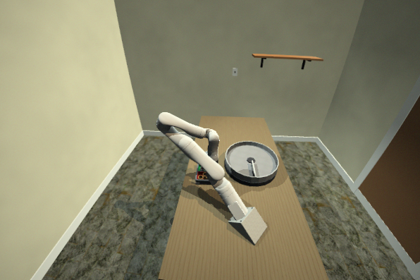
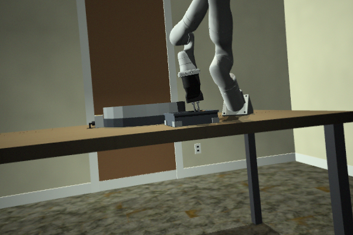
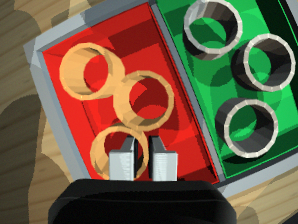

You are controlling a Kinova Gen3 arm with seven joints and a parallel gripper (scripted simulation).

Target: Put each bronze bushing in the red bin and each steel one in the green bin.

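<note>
In the wrist view my gripper (image 3: pixel 143 150) is shut on the wall of a bronze bushing (image 3: pixel 119 152), held low inside the red bin (image 3: pixel 127 103). Two more bronze bushings (image 3: pixel 91 70) (image 3: pixel 144 100) lie in the red bin. The green bin (image 3: pixel 236 63) to the right holds three steel bushings (image 3: pixel 213 24) (image 3: pixel 269 62) (image 3: pixel 249 127). In the exterior view the gripper (image 2: pixel 196 106) reaches down into the bin tray (image 2: pixel 192 116). The turntable (image 1: pixel 250 162) in the top view shows no bushings on it.
The bin tray (image 1: pixel 201 174) sits beside the turntable, partly hidden by the arm. The arm's base block (image 1: pixel 248 224) stands nearer the table's front. A small dark knob (image 2: pixel 90 124) sticks out at the turntable's far side.
</note>
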